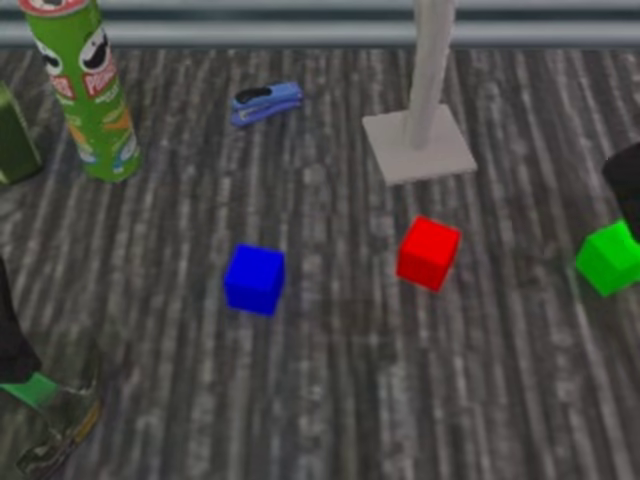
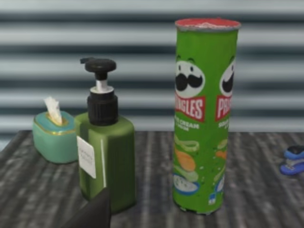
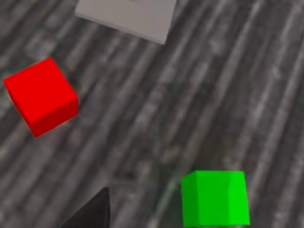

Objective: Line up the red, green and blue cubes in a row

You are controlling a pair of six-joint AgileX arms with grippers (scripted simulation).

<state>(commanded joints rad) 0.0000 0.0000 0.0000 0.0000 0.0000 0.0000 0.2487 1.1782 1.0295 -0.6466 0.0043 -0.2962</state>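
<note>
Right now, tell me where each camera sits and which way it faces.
Top view: above the table, looking down on the blue cube, red cube and green cube; dark arm parts show at both edges.
Left wrist view: low, facing level at the crisp can and soap bottle; a dark fingertip shows.
Right wrist view: looking down at the red and green cubes, both shared with the top view; a dark fingertip shows.

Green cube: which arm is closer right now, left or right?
Right. The right arm is at the table's right edge, just above the green cube in the top view. The left arm sits at the bottom-left corner, across the table.
</note>
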